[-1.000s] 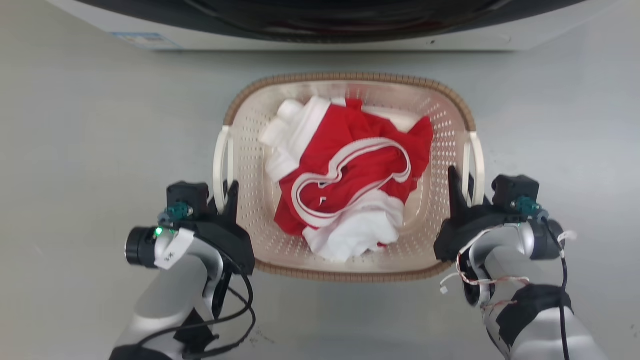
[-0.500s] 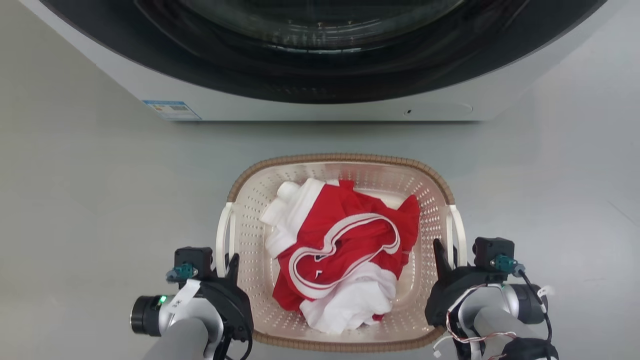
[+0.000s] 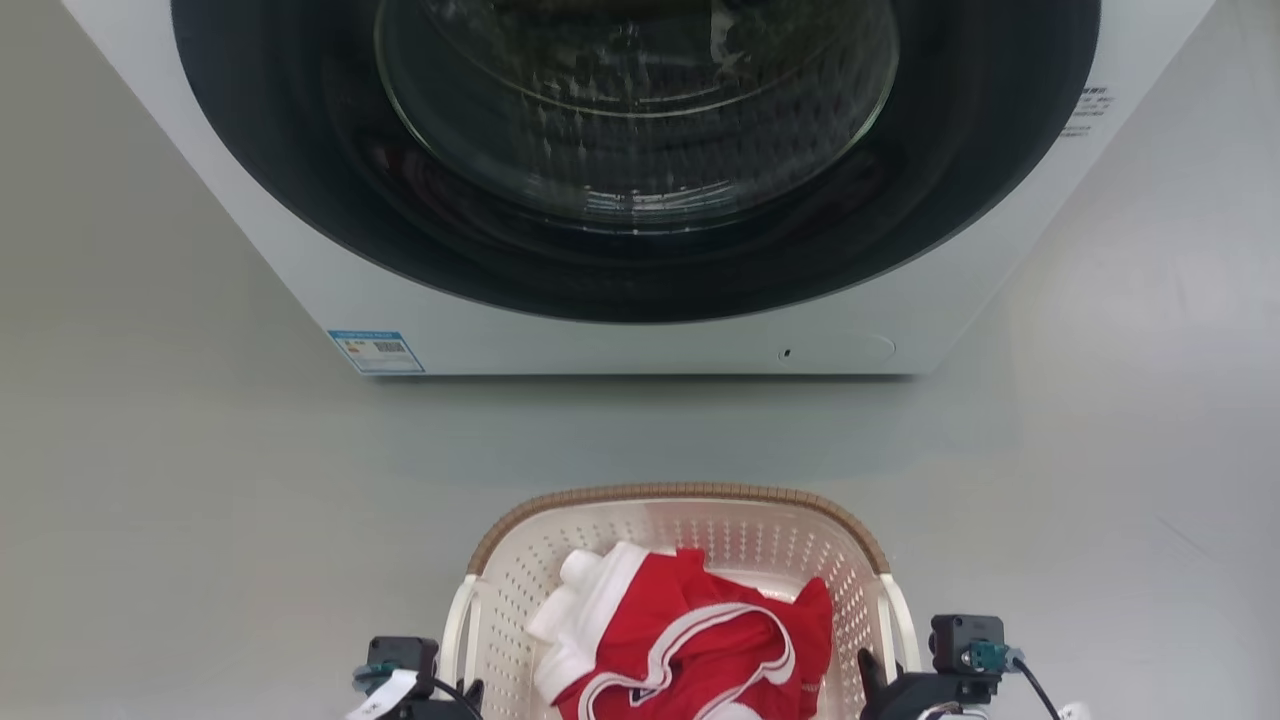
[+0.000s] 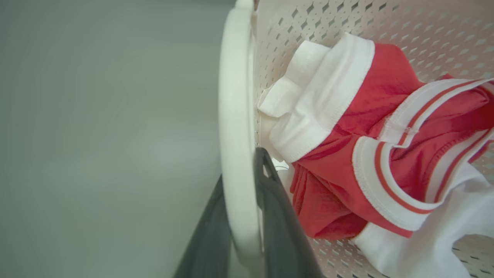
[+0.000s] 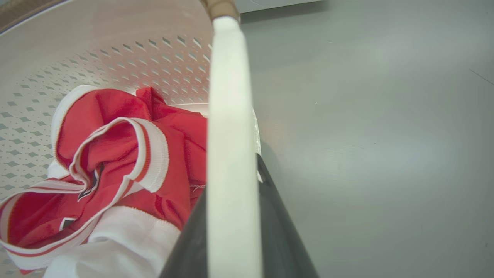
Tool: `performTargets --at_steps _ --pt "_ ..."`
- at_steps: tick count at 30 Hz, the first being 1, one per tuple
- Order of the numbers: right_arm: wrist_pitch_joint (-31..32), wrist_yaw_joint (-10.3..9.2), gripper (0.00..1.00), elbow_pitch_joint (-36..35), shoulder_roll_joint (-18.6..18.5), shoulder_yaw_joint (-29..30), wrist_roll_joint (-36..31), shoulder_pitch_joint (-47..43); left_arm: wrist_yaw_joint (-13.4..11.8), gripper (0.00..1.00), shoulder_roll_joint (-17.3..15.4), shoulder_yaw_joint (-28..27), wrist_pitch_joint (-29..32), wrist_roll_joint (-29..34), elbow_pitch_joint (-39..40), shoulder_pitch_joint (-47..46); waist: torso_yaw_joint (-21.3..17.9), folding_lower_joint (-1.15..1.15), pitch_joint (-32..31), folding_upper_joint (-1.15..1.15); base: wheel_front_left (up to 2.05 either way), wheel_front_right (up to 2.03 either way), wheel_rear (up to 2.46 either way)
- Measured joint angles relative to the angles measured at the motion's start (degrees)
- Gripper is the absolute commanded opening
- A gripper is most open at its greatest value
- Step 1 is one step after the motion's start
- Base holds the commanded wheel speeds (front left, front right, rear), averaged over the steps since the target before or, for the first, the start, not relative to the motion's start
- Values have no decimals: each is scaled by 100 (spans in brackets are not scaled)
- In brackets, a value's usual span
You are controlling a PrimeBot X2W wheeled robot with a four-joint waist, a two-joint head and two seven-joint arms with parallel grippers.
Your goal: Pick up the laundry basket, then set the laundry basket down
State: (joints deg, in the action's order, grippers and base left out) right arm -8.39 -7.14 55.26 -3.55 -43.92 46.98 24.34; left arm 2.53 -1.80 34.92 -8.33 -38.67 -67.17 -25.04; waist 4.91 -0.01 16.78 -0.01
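- A smooth, pale grey floor [image 3: 180, 480] is filling the room in the head view. One white washing machine [image 3: 600, 345] is standing at 12 o'clock, its dark round door facing the camera.
- One laundry basket [image 3: 680, 492] is showing at 6 o'clock. It is cream and perforated with a brown woven-look rim, and is holding red-and-white clothing [image 3: 690, 630]. It is not touching the floor.
- It is carrying two white handles. The left gripper [image 4: 241, 170] is gripping the 9 o'clock handle [image 4: 235, 116], and the right gripper [image 5: 231, 181] is gripping the 3 o'clock handle [image 5: 229, 96].

Head camera high, facing down; wrist cameras close, sharing laundry basket [image 3: 680, 493].
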Motion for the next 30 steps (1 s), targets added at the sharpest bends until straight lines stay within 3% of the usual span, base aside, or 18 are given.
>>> performTargets --at_steps 19,30 --pt "392 -94 0 -82 -30 -757 870 -760 -8 0 -47 321 471 -282 -112 824 -62 0 -1417 0 0 0 0" --pt "471 -101 0 -38 -43 -965 1199 -795 -9 0 -66 439 623 -353 -112 894 -170 1 -1648 0 0 0 0"
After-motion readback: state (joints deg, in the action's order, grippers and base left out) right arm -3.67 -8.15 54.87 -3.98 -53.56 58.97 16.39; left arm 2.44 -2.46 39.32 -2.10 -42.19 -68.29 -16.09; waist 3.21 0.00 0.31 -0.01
